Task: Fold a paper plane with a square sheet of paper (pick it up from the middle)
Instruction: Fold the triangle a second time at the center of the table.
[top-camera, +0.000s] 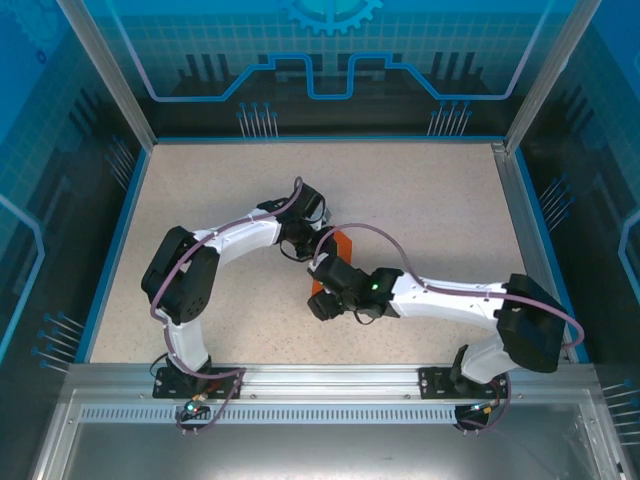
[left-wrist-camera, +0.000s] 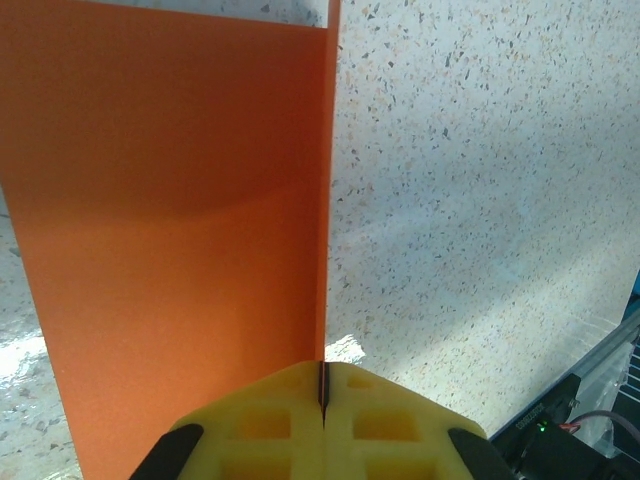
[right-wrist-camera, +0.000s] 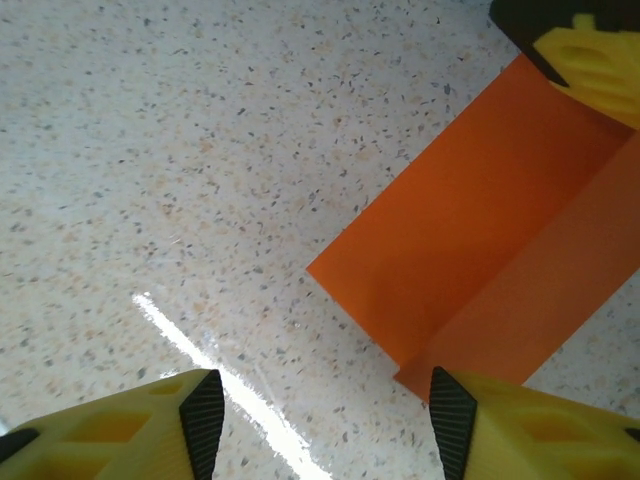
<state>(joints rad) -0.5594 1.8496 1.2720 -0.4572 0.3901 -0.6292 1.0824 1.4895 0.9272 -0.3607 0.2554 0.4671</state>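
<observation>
counter (top-camera: 200, 180): speckled beige, blue-edged, with see-through walls on three sides.
left arm (top-camera: 215, 250): comes in from near left, wrist bent down over mid-counter.
right arm (top-camera: 450, 295): stretched leftward from near right, its wrist just beside the left one.
square sheet of paper (top-camera: 343, 243) (left-wrist-camera: 180, 250) (right-wrist-camera: 480, 240): bright orange, mid-counter, largely under both wrists from above. One straight crease splits it into two panels. The panel held by the left jaws is off the counter.
left jaws: pressed together, yellow pads (left-wrist-camera: 380, 420) pinching the paper's straight edge, which runs into the seam between them.
right jaws: spread, nothing between them. They sit over bare counter, with one yellow pad (right-wrist-camera: 520, 430) just beside the paper's near corner.
</observation>
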